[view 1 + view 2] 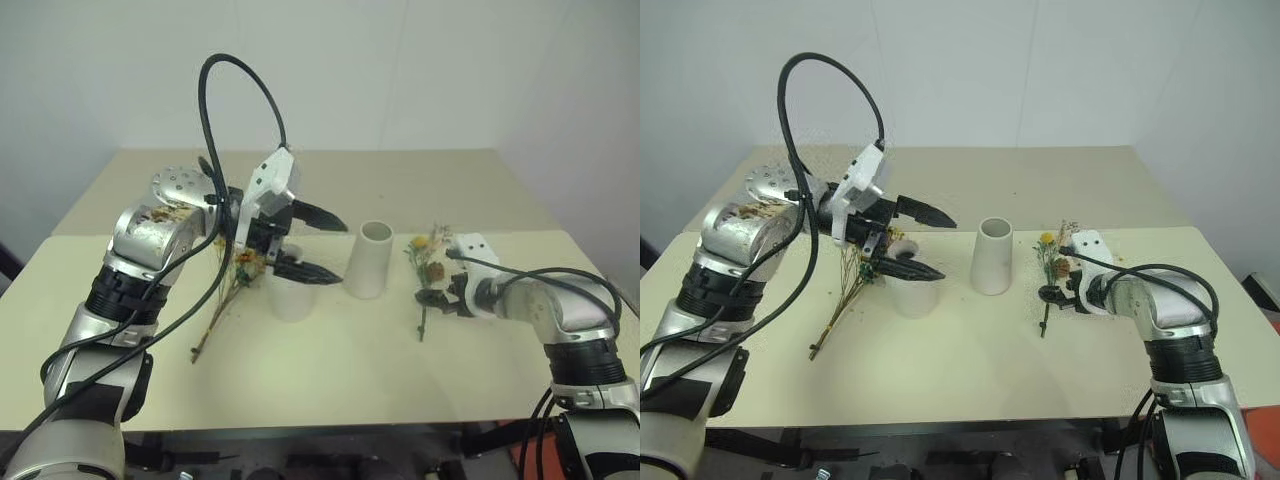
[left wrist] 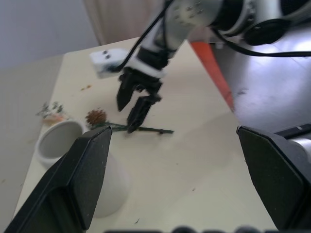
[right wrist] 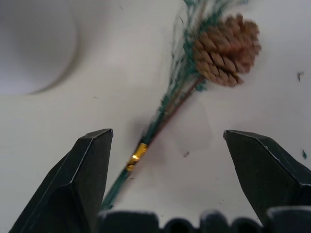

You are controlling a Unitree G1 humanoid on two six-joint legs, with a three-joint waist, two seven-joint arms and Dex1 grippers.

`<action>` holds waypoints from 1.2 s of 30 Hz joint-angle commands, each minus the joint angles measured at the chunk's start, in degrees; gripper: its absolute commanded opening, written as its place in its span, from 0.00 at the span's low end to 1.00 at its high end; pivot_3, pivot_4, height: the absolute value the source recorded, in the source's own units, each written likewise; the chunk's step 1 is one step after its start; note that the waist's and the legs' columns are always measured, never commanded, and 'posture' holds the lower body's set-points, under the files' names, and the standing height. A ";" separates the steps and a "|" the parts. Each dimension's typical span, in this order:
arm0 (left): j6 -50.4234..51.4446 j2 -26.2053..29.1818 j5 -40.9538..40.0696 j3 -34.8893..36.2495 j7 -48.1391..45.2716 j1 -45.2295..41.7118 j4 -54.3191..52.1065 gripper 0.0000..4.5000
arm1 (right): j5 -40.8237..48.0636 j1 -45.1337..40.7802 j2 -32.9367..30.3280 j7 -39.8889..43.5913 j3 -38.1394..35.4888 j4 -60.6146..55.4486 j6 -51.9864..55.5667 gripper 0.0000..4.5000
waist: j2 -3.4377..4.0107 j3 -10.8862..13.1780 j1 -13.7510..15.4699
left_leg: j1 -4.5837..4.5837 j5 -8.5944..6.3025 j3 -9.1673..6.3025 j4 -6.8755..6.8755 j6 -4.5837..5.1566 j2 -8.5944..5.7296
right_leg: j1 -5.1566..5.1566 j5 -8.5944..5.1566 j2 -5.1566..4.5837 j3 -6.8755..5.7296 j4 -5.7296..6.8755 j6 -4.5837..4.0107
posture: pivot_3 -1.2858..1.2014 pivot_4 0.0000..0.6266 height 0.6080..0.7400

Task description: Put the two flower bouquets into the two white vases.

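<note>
Left eye view looks down on a pale table (image 1: 330,390) with both arms reaching over it. The left gripper (image 1: 312,243) hangs above the table with its two black fingers spread wide and nothing between them, pointing to the right. Just below it stands the short rounded vase (image 1: 291,297), partly hidden by the lower finger. To the left of that vase lies the bushy yellow bouquet (image 1: 232,283), its long stems running toward the near left; part of it is hidden behind the gripper.

Right of the short vase, near the middle of the table, the taller cylinder vase (image 1: 368,259) stands upright with its wide mouth open. Both vases are empty.

Further right, the slim sprig bouquet (image 1: 427,268) lies flat on the table, flower heads toward the far side, stem toward the near side. The right gripper (image 1: 441,297) is low over its stem. In the right wrist view its fingers (image 3: 82,179) stand wide on either side of the green stem, near a small gold band (image 3: 136,156), with the brown cone (image 3: 226,49) beyond; they do not close on it.
</note>
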 commanded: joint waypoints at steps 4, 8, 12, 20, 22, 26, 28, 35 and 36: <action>-4.21 -2.29 2.20 -1.23 -5.36 -2.09 2.40 1.00 | -4.52 -4.82 2.43 -0.17 3.21 6.36 -2.07 0.95 | 0.01 0.00 -0.15 | 0.01 0.00 -0.01 0.03 0.00 0.01 | 0.01 0.00 0.00 0.00 0.01 0.00 | 0.52 0.24 1.00; -5.45 -3.66 3.60 -1.17 -6.07 -2.42 4.35 1.00 | -7.69 -6.30 4.27 0.28 6.64 9.74 -4.28 0.95 | 0.01 -0.01 -0.25 | 0.01 0.00 -0.02 0.03 0.00 0.01 | 0.02 0.00 0.01 -0.01 0.01 0.01 | 0.52 0.24 1.00; -6.27 -4.52 4.75 -0.95 -6.38 -2.67 5.43 1.00 | -9.90 -6.73 5.87 0.50 7.84 11.82 -5.29 0.83 | 0.01 -0.01 -0.54 | 0.08 0.00 -0.03 0.09 0.00 0.01 | 0.11 0.01 0.01 -0.01 0.03 0.02 | 0.52 0.24 1.00; -7.42 -5.02 5.86 -0.49 -6.88 -2.84 6.24 1.00 | -11.44 -6.35 5.96 0.94 6.16 12.83 -5.21 0.25 | 0.02 -0.02 -0.93 | 0.08 0.00 -0.06 0.09 0.01 0.01 | 0.12 0.01 0.01 -0.03 0.04 0.02 | 0.52 0.24 1.00; -7.64 -5.20 6.11 -0.42 -7.03 -2.80 6.47 1.00 | -11.65 -6.40 6.11 0.85 5.51 12.90 -4.81 0.10 | 0.02 -0.02 -0.97 | 0.08 0.00 -0.07 0.09 0.01 0.01 | 0.12 0.01 0.01 -0.03 0.03 0.02 | 0.52 0.24 1.00; -7.86 -5.30 6.24 -0.31 -7.04 -2.73 6.55 1.00 | -11.63 -6.88 6.14 -0.33 2.10 13.03 -3.98 0.01 | 0.02 -0.02 -1.00 | 0.06 -0.01 -0.08 0.09 0.01 0.01 | 0.11 0.01 0.01 -0.05 0.03 0.02 | 0.52 0.24 1.00; -8.12 -5.26 6.35 -0.22 -7.01 -2.68 6.77 1.00 | -11.50 -7.83 5.95 -1.29 -0.63 13.51 -3.28 0.01 | 0.02 -0.02 -0.98 | 0.04 0.00 -0.09 0.09 0.01 0.01 | 0.10 0.01 0.00 -0.05 0.03 0.02 | 0.52 0.24 1.00; -7.90 -4.35 6.31 0.01 -7.04 -1.77 6.29 1.00 | -10.95 -14.50 7.69 -12.86 -18.08 10.61 -10.23 0.01 | 0.12 0.05 -0.94 | -0.15 0.00 -0.11 0.08 0.01 -0.02 | -0.10 0.01 -0.02 -0.05 0.05 0.02 | 0.52 0.24 1.00; -7.93 -4.35 6.36 -0.01 -7.03 -1.71 6.33 1.00 | -10.71 -14.58 8.94 -14.15 -19.48 8.84 -13.12 0.01 | 0.12 0.05 -1.12 | -0.15 0.00 -0.11 0.07 0.01 -0.02 | -0.12 0.02 -0.02 -0.05 0.05 0.02 | 0.52 0.24 1.00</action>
